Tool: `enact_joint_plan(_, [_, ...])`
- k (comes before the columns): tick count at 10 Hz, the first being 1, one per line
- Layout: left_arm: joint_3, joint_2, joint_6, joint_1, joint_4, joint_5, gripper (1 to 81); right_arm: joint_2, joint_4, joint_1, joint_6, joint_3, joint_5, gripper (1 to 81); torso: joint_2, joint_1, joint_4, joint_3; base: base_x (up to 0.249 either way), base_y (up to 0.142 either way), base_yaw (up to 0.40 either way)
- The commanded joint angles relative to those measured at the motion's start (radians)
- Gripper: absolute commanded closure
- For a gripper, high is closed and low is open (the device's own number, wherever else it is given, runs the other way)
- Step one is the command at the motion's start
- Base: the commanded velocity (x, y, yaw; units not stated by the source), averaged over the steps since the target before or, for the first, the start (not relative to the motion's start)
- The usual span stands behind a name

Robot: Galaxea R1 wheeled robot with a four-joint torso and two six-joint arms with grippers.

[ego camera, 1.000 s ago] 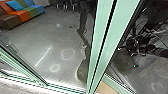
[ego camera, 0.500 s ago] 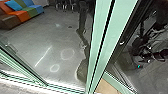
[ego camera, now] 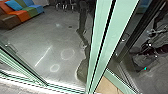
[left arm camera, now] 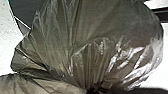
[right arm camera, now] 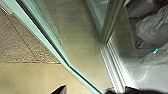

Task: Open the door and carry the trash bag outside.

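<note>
Beyond a glass doorway at the robot's front, a broad grey floor [ego camera: 37, 37], marked by pale rings and a slanting streak of light, stretches back to block seating [ego camera: 20, 15] in brown, orange, green and blue, while a pale green upright frame [ego camera: 106, 32] runs steeply through the head view and darkened glass [ego camera: 130, 47] to its right shows machine-like shapes. At close quarters before the left wrist camera is the trash bag [left arm camera: 100, 32], thin, olive-brown and creased, its folds drawn together toward a dark, bunched spot, with paler crumpled plastic [left arm camera: 32, 85] beside it. Neither set of jaws can be read as wide or narrow, nor can it be told whether one has hold of the bag. Near the right wrist camera, a ribbed metal track [right arm camera: 110, 67] runs along the floor beside the glass, with a speckled brown surface [right arm camera: 22, 37] on the far side of a green-edged frame. A blue cushion [ego camera: 15, 5] leans on the seating, a handle [ego camera: 11, 47] juts from the left-hand door frame, and a small green light [ego camera: 145, 68] glows within the dark glass
</note>
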State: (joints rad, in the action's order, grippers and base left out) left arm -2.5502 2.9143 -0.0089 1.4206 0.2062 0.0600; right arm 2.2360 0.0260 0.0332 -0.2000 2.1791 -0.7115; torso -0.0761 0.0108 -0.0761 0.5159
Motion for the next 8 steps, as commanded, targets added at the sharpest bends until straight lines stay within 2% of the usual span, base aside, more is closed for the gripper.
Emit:
enact_joint_plan(1, [0.011,0.001,-0.003,0.005,-0.008,0.083,81.1,-0.097,0.403,0.153,-0.093,-0.096,-0.019,1.0,0.0,0.0,0.0,0.0,0.0,0.0,0.0])
enact_joint_plan(3, [0.011,0.013,-0.003,-0.001,-0.008,0.083,81.1,-0.143,0.598,0.15,-0.151,-0.177,-0.022,1.0,0.0,0.0,0.0,0.0,0.0,0.0,0.0])
enact_joint_plan(5, [0.011,0.019,-0.003,-0.001,-0.008,0.084,81.1,-0.158,0.713,0.112,-0.16,-0.188,-0.029,1.0,0.0,0.0,0.0,0.0,0.0,0.0,0.0])
enact_joint_plan(8, [0.011,0.022,-0.003,-0.004,-0.007,0.084,81.1,-0.22,1.005,0.064,-0.162,-0.25,-0.037,1.0,0.0,0.0,0.0,0.0,0.0,0.0,0.0])
